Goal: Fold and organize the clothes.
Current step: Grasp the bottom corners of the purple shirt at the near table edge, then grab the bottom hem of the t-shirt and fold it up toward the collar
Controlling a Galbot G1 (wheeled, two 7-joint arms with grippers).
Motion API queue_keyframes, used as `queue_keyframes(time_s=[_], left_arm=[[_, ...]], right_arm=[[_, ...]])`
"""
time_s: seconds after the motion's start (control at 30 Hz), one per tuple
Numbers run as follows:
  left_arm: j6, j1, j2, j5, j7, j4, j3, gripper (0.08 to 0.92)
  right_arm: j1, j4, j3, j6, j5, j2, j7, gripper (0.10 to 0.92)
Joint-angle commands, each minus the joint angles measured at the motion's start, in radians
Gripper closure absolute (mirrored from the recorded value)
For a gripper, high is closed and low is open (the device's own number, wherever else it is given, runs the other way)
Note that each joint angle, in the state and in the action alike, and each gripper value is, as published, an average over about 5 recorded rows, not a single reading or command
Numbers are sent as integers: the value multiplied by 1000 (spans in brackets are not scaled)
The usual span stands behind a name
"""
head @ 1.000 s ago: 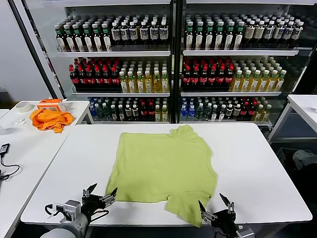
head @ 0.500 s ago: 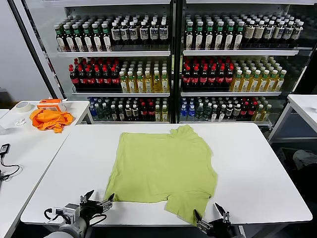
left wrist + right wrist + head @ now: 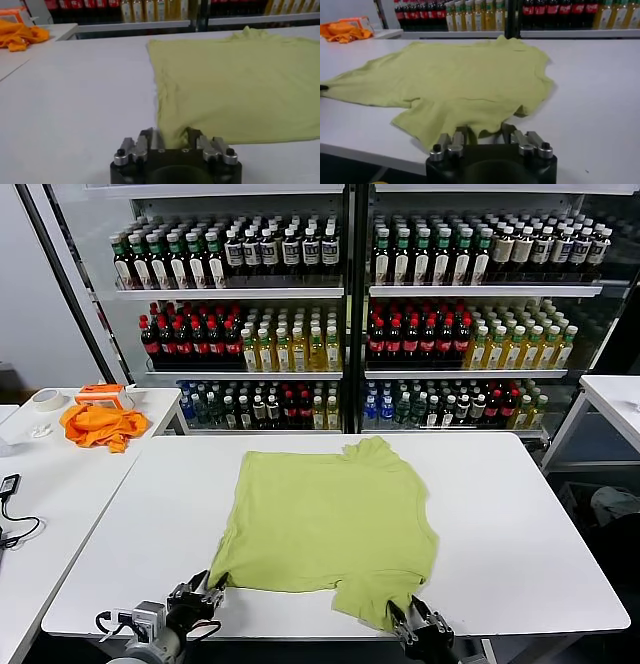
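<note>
The lime T-shirt [image 3: 325,519] lies flat on the white table [image 3: 520,534], neck toward the right. My left gripper [image 3: 205,592] is at the table's near edge, closing on the shirt's near left hem corner; in the left wrist view the cloth [image 3: 235,85] bunches between its fingers [image 3: 172,139]. My right gripper [image 3: 417,621] is at the near right, on the lower sleeve. In the right wrist view the shirt [image 3: 460,80] reaches its fingers [image 3: 484,132], which are drawn in on the cloth's edge.
An orange cloth [image 3: 98,424], an orange box and a tape roll [image 3: 46,398] lie on the side table at the left. Shelves of bottles [image 3: 340,314] stand behind the table. A cable [image 3: 12,529] lies at the far left.
Both grippers have moved down and in toward the shirt's near edge. Their fingers, spread wide earlier, have drawn together on the cloth. The shirt has barely shifted.
</note>
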Motion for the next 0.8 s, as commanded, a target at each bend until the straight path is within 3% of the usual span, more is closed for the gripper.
queue_keyframes(time_s=[0.03, 0.17, 0.33, 0.8], left_arm=[[-2, -5, -5, 0, 11, 2, 5, 666], [-7, 2, 13, -13, 17, -25, 2, 778], [-7, 35, 54, -49, 17, -89, -7, 903], [-12, 230, 103, -71, 10, -250, -53, 918]], right_arm=[[3, 11, 6, -5, 30, 0, -1, 846], [-15, 55, 45, -9, 52, -16, -15, 918], [-59, 119, 81, -38, 75, -46, -30, 921], [-264, 264, 182, -84, 68, -108, -27, 921]])
